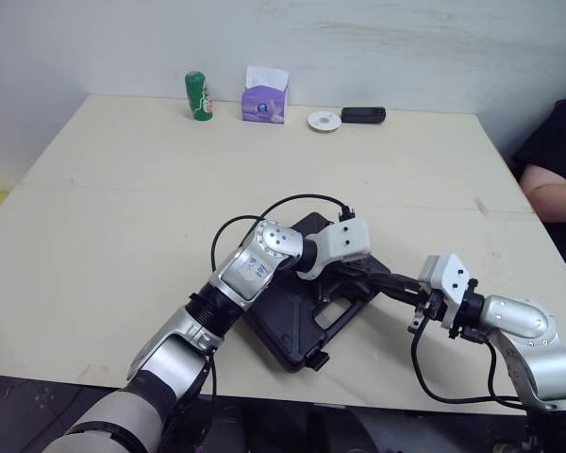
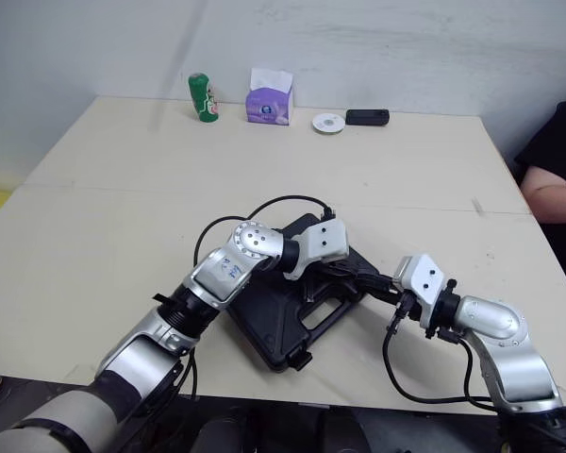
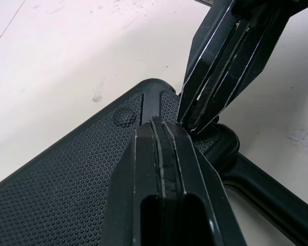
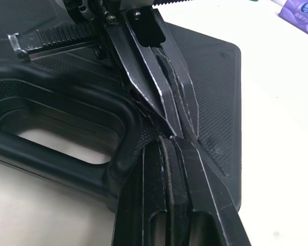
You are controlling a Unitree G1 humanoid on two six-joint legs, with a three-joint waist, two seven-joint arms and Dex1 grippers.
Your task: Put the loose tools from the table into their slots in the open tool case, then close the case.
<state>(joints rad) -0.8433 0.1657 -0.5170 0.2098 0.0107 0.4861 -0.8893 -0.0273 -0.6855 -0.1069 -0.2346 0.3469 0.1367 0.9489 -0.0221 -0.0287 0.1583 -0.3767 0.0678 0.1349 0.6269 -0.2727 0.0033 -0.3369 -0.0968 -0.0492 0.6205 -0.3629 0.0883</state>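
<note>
Tool case (image 1: 279, 332) lid is down, so slots and contents are hidden. Left arm (image 1: 255, 269) covers the case's middle in the head views. Both wrist views crop the case at their edges. Person (image 1: 558, 156) cut off by the right edge: just a dark sleeve and forearm. Small black object (image 1: 362, 114) at far edge of table (image 1: 123, 189) too small to identify; green bottle (image 1: 199, 96) label unreadable.

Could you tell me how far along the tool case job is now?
Done: the tool case lies shut. In hand: the left gripper and right gripper, both shut, meet tip to tip on its lid beside the handle, probably pressing it down. Left: possibly latching; I cannot tell.
</note>
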